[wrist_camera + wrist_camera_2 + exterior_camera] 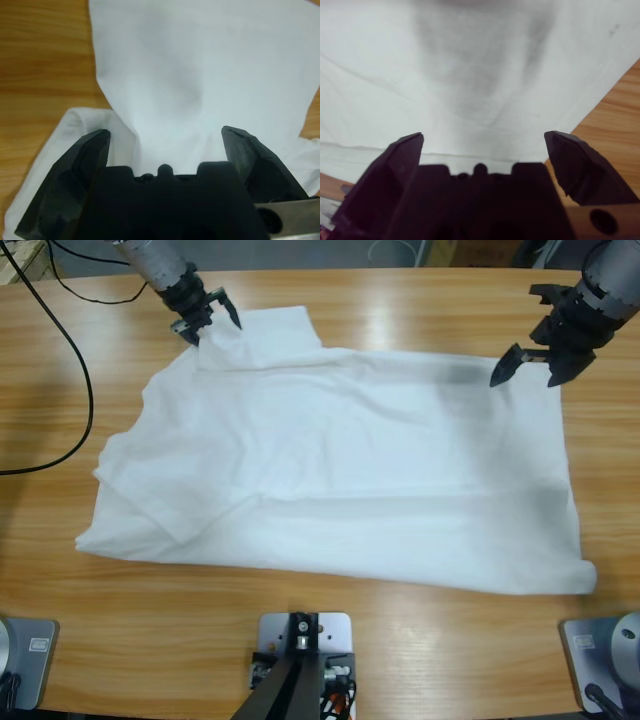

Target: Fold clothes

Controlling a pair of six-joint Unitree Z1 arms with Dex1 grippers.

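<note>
White T-shirt (340,480) is lying spread on the table (400,300); left gripper (207,318) (jaws apart) is sitting at its far sleeve, right gripper (535,358) is hovering wide open over its far hem corner.

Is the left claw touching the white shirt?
Cannot tell. In the left wrist view the left gripper stands open with the T-shirt between its jaws, but no view shows contact or gap plainly.

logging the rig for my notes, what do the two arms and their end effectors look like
Both arms are silver-grey, each tipped with a black end effector: the left and the right. Each has two wedge-shaped black jaws tapering to blunt tips, either side of a blocky black body. No markings show on them.
</note>
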